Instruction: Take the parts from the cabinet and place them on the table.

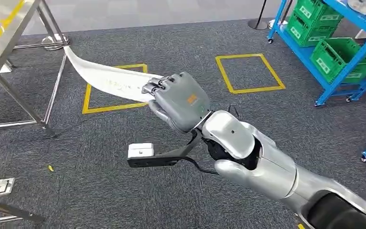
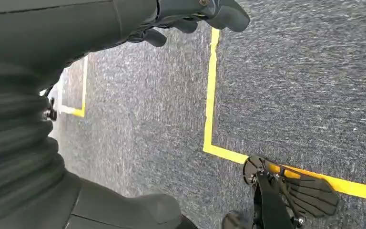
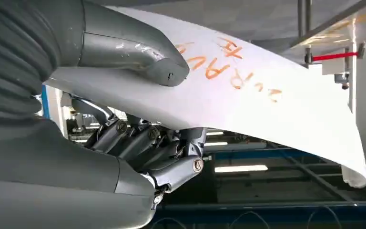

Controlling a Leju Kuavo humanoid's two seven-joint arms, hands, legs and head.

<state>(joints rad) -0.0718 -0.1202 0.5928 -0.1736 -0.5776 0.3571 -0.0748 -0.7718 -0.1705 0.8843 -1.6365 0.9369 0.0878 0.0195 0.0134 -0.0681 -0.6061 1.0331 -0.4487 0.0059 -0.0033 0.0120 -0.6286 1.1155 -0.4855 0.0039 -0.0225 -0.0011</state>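
**Right hand holding white curved part above the carpet**

The right hand grips a long, white curved part by one end. In the right wrist view the thumb lies pressed on the face of the part that bears orange handwritten marks, and the darker fingers are curled against the opposite face, so the panel is clamped between them. From the hand the part runs forward and to the left, narrowing to a tip that ends close beside a leg of the metal table; whether it touches the frame cannot be told.

Beneath the held part, grey carpet carries a yellow taped square just left of the hand, and a second yellow square lies to the hand's right. Well beyond the hand on the right stands a blue rack holding green crates.

The left hand appears in the left wrist view over carpet and yellow tape. Its fingers look bent inward with nothing seen between them, but their exact state cannot be told.
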